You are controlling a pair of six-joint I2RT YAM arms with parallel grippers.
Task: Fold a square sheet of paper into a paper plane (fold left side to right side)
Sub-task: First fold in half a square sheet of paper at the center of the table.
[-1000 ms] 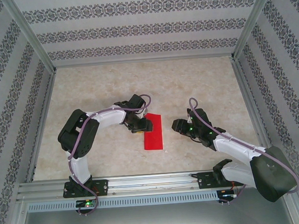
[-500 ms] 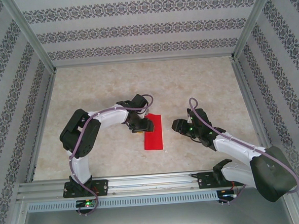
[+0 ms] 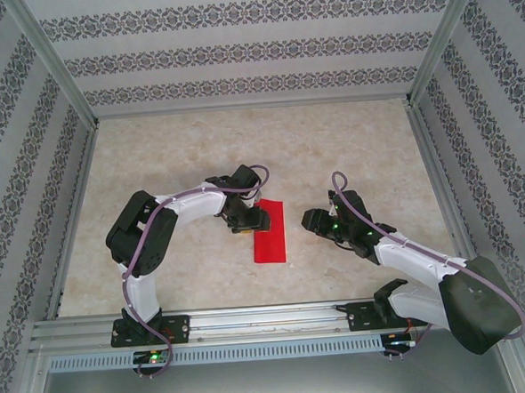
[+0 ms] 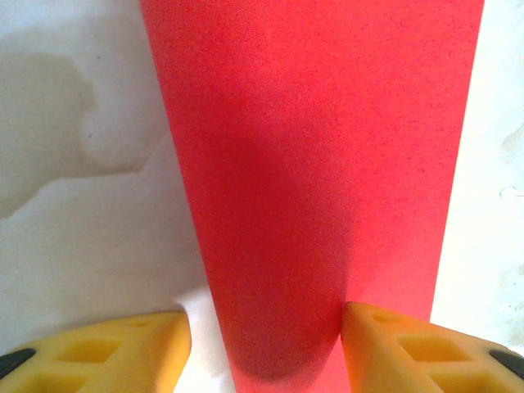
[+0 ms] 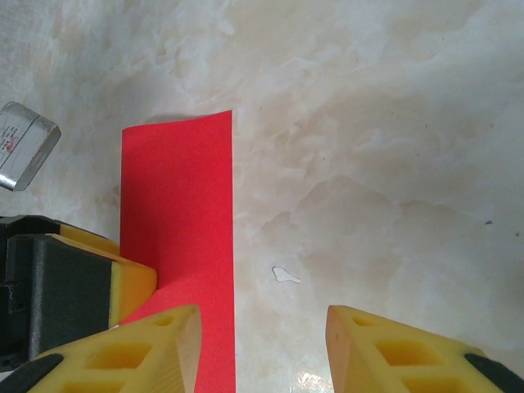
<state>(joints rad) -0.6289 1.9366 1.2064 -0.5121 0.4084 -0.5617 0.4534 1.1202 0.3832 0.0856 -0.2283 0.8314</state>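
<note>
Left gripper point(image 4: 266, 332), spread, is straddling the folded red sheet point(image 4: 311, 147) and could drag it askew; right gripper point(image 5: 262, 321) is hovering spread.

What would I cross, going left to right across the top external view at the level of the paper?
left gripper → red paper, folded into a narrow strip → bare table top → right gripper

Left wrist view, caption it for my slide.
Left jaws open astride one edge of the folded red paper on the marble table.
</note>
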